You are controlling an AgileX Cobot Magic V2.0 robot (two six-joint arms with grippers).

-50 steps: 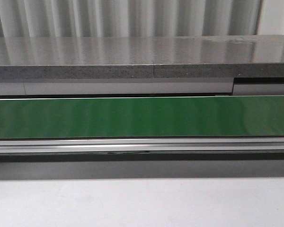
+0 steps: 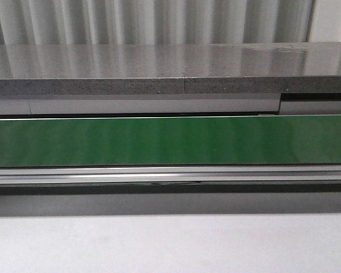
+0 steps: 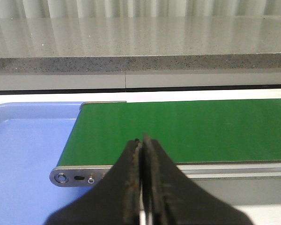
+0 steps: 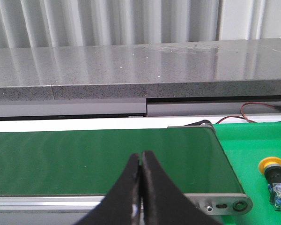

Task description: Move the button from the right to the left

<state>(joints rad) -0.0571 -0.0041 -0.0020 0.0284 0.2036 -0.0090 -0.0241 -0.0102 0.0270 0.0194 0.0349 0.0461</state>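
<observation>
The button, with a yellow cap, black collar and blue block, stands on a bright green tray beyond the belt's right end, seen only in the right wrist view. My right gripper is shut and empty, in front of the green conveyor belt, well to the left of the button. My left gripper is shut and empty, near the belt's left end. Neither gripper shows in the front view.
A blue tray lies past the belt's left end. The belt runs across the front view with an aluminium rail before it and a grey stone ledge behind. Red and black wires lie behind the green tray.
</observation>
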